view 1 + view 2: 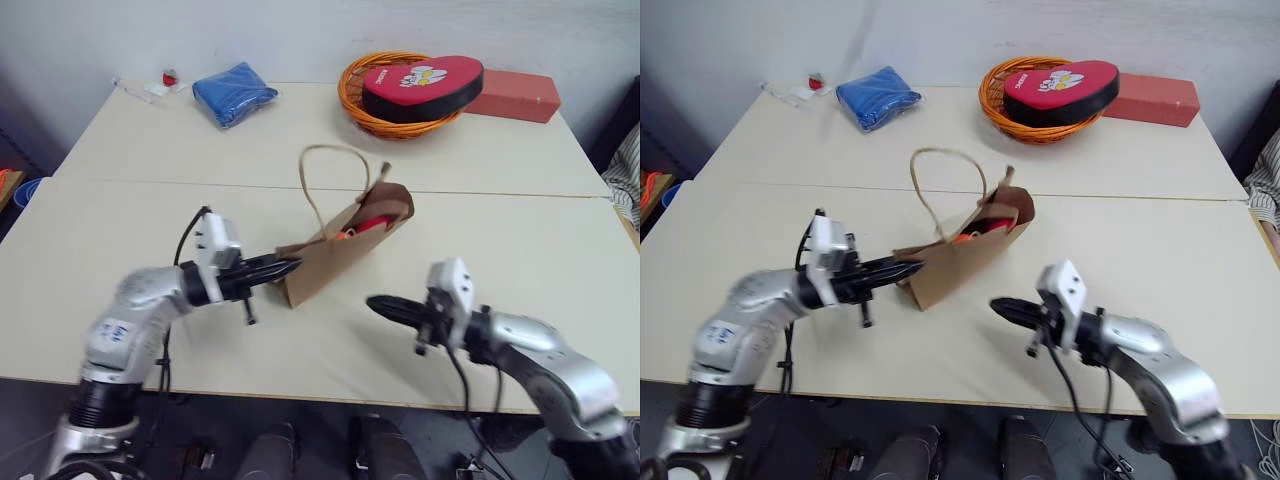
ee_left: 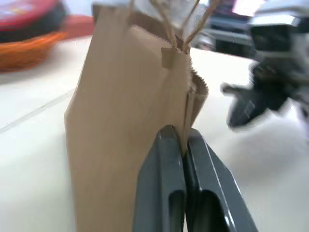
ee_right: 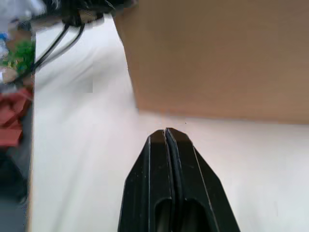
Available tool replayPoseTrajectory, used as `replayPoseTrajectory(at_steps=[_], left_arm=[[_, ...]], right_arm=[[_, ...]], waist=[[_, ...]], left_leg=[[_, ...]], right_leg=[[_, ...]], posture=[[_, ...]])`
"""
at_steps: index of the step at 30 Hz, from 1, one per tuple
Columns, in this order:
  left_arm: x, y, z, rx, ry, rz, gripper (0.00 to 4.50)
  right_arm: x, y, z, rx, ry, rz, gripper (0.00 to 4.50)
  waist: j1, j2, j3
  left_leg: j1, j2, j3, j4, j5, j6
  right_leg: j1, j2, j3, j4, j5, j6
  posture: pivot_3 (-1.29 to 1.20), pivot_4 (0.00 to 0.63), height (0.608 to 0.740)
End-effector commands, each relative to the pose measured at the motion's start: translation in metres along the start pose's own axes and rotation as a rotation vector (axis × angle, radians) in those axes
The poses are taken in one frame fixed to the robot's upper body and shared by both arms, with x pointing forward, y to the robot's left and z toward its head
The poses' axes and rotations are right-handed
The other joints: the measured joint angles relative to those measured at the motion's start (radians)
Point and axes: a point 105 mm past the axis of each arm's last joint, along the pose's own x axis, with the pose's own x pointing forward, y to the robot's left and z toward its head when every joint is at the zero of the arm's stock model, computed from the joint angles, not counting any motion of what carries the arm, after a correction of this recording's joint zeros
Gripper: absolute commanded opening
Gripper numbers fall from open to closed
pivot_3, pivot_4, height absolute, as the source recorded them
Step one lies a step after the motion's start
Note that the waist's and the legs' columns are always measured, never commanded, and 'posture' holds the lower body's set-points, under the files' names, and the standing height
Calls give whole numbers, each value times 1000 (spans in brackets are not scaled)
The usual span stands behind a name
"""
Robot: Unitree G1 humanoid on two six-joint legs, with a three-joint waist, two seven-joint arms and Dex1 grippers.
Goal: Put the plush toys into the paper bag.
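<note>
A: Looking at the desk point(image 1: 120, 230), where is the paper bag point(image 1: 325, 262) now?

B: It is near the middle of the desk, leaning over, with its open mouth turned toward the far right. One cord handle point(image 1: 322, 165) rises in a loop above it.

A: And the plush toys point(image 1: 368, 224)?

B: Something red and orange shows inside the mouth of the bag. I cannot separate one toy from the other there.

A: What do the fingers of the left gripper point(image 1: 287, 266) do?

B: They are pressed together on the near left corner of the bag. In the left wrist view the two dark fingers point(image 2: 164, 174) meet on a fold of the brown paper, so they pinch the edge of the bag.

A: And the right gripper point(image 1: 378, 304)?

B: Its fingers point(image 3: 181, 159) are closed with nothing between them. It is over the desk, just to the right of the bag, near it but apart from it. The tips point to the brown side of the bag.

A: What else is on the desk?

B: At the far side there is an orange basket point(image 1: 352, 88) with a red heart cushion point(image 1: 420, 82) in it, a red box point(image 1: 515, 95) beside the basket, and a folded blue cloth point(image 1: 234, 93) to the far left. All are well apart from the bag.
</note>
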Motion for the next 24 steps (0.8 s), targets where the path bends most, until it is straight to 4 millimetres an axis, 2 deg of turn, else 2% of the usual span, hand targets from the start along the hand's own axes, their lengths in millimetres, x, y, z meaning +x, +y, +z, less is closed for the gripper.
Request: replayPoseTrajectory(at_steps=[1, 5, 9, 15, 20, 23, 24], left_arm=[[-17, 6, 22, 38, -36, -162, 17], [-7, 4, 38, 49, -86, -355, 17], [-1, 9, 17, 84, -14, -440, 17], [5, 32, -4, 178, 50, -377, 17], [5, 40, -1, 214, 54, -338, 17], [-1, 37, 1, 202, 65, -338, 567], [-3, 37, 0, 224, 80, -331, 889]], right_arm=[[-32, 2, 14, -100, -12, -11, 0], [-71, -9, 12, -171, 45, -110, 0], [-90, -11, 11, -199, 74, -170, 0], [-93, -4, 6, -216, 63, -163, 0], [-92, -6, 3, -227, 45, -170, 0], [-90, -8, 2, -234, 38, -167, 0], [-91, -8, 1, -233, 35, -164, 0]], waist=[[4, 1, 0], [7, 0, 0], [1, 0, 0], [-3, 0, 0], [1, 0, 1], [-1, 0, 1], [-2, 0, 1]], left_leg=[[0, 0, 0, 1, 0, 0], [1, -1, -1, 2, 0, 1], [2, -1, -2, 2, 0, 1], [3, 0, 0, 2, 0, 1], [2, -1, -1, 4, 0, 1], [2, -1, -1, 4, 0, 1], [2, -1, -1, 4, 0, 1]], right_leg=[[0, 0, 0, 0, 0, 0], [4, -1, -1, -1, 0, 1], [5, 0, -2, -2, 1, 1], [5, 0, -1, 1, 1, 1], [5, 0, -1, 1, 1, 1], [5, 0, -1, 1, 1, 1], [4, 0, -1, 1, 1, 1]], posture=[[0, 150, 740], [0, 150, 740], [0, 150, 740], [0, 150, 740], [0, 150, 740], [0, 150, 740], [0, 150, 740]])
